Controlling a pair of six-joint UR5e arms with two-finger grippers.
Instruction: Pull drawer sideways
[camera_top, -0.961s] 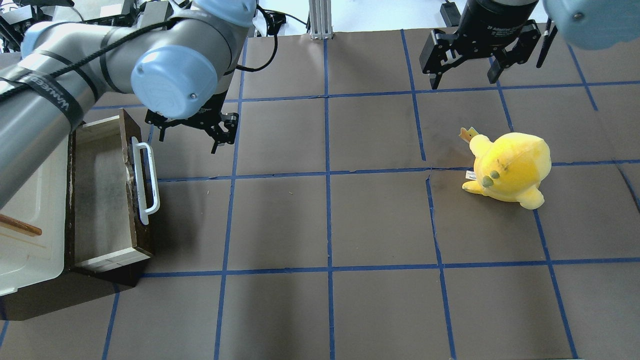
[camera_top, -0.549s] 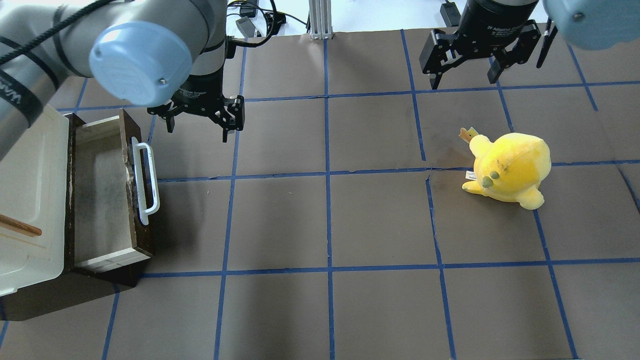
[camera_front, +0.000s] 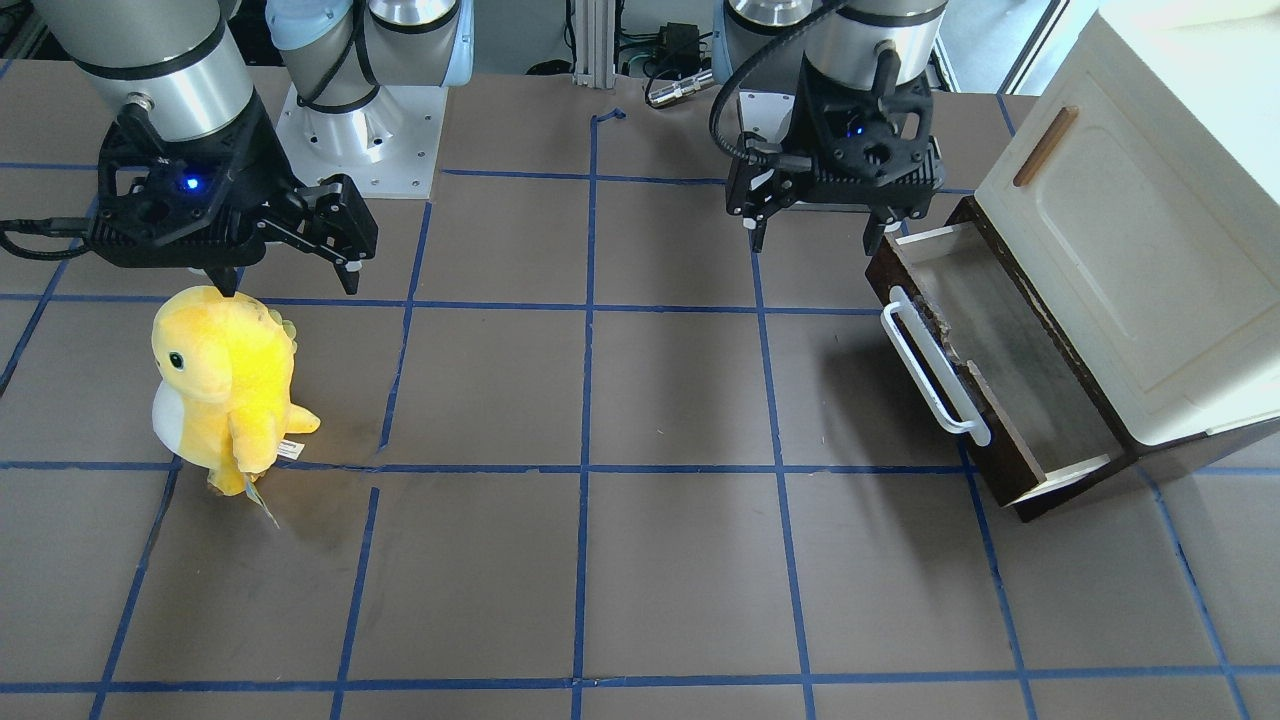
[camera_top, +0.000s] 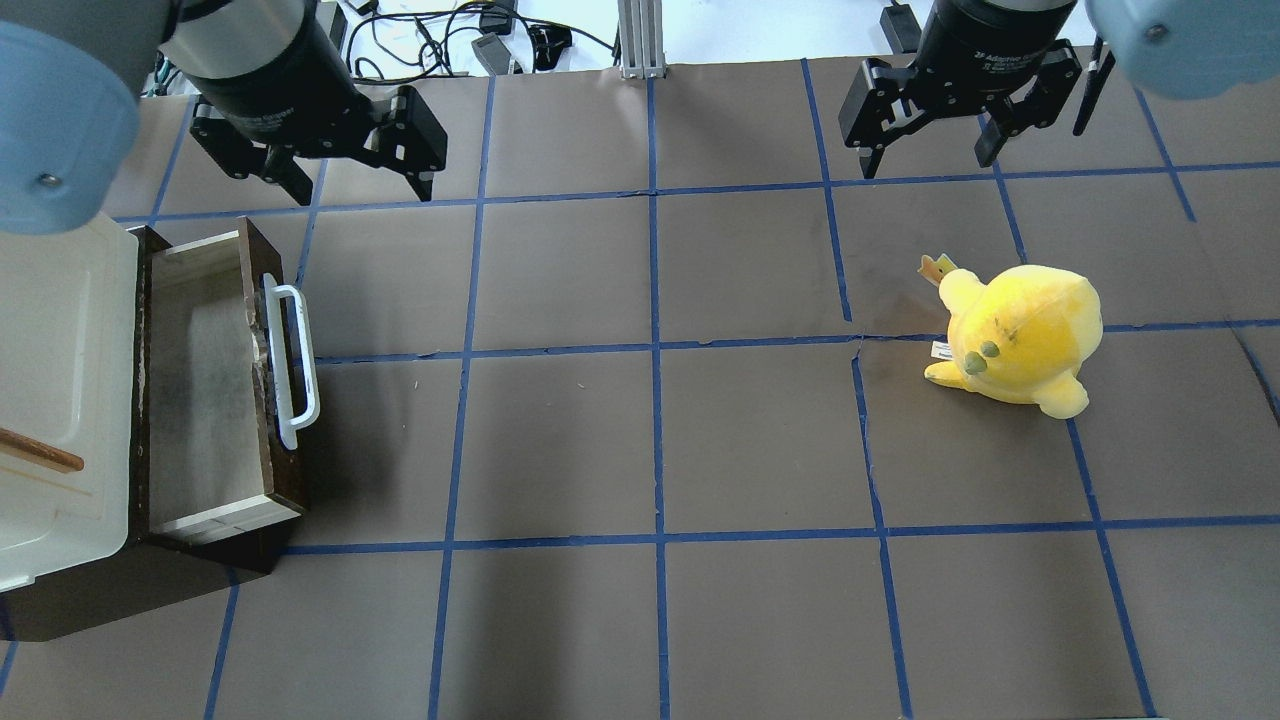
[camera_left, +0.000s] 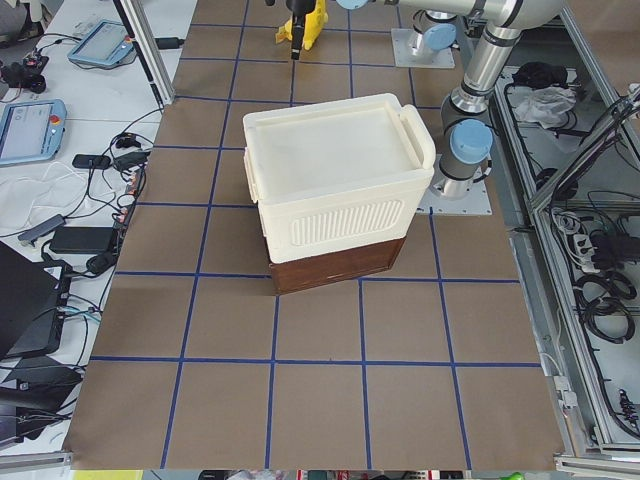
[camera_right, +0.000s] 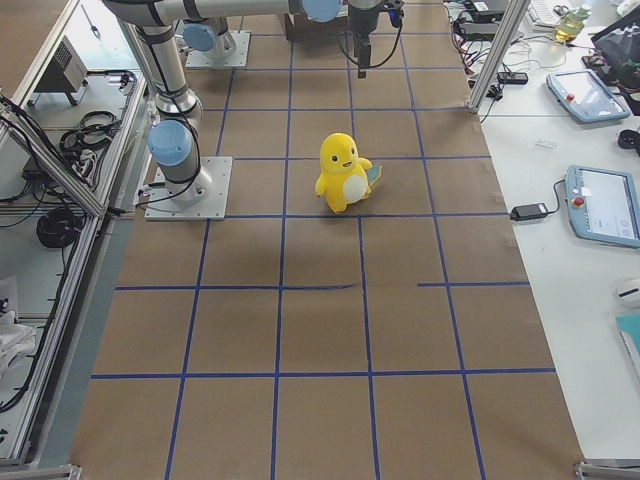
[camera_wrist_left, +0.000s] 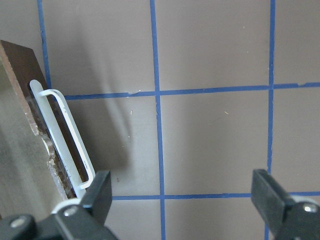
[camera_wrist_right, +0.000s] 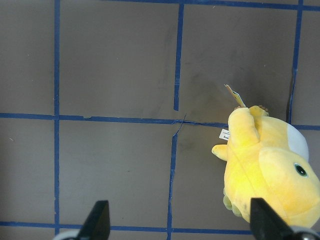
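Note:
The drawer (camera_top: 205, 385) has a dark brown wooden front and a long white bar handle (camera_top: 297, 365). It stands pulled out of the cream cabinet (camera_top: 55, 390) at the table's left, its pale inside bare. It also shows in the front-facing view (camera_front: 990, 365), and its handle shows in the left wrist view (camera_wrist_left: 62, 132). My left gripper (camera_top: 362, 180) is open and empty, raised above the mat beyond the drawer's far end. My right gripper (camera_top: 930, 160) is open and empty, high at the far right.
A yellow plush toy (camera_top: 1015, 335) stands on the right half of the mat, also in the right wrist view (camera_wrist_right: 270, 170). The cabinet door has a small brown wooden handle (camera_front: 1045, 145). Blue tape lines grid the brown mat (camera_top: 650, 440).
My left arm has drawn back and up, away from the drawer handle toward the far left edge. The drawer, the plush toy and my right arm have not moved.

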